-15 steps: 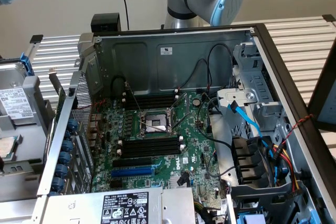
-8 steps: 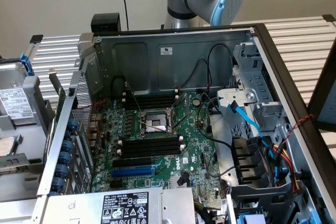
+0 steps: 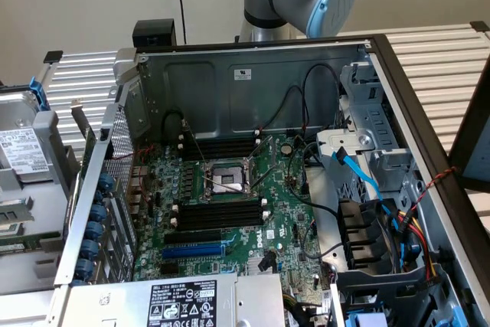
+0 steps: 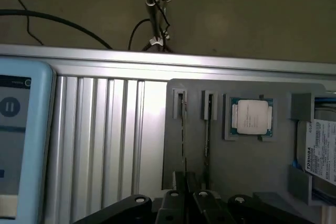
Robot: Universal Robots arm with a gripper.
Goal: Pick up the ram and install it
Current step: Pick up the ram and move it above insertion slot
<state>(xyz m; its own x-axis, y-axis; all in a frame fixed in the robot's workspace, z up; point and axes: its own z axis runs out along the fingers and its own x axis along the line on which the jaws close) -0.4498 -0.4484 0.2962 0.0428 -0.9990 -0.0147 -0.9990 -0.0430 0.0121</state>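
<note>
Pincer [image 4: 190, 198] hangs over the tray [image 4: 247, 166], can't tell its opening or any hold; ram [image 4: 184, 135] seems edge-up in a slot near the CPU [image 4: 252, 117], so I'd centre squarely along it before clamping.

In the computer case [image 3: 253, 74], the CPU socket [image 3: 227, 179] sits on the motherboard [image 3: 283, 189] between two banks of memory slots [image 3: 218, 214]. The power supply [image 3: 184, 302] lies before them, with the drive bays [image 3: 375, 151] at the exterior view's right. On the tray [image 4: 247, 166], a CPU [image 4: 252, 117] lies between two slotted holders [image 4: 209, 104] and a hard drive [image 4: 320, 150].
</note>
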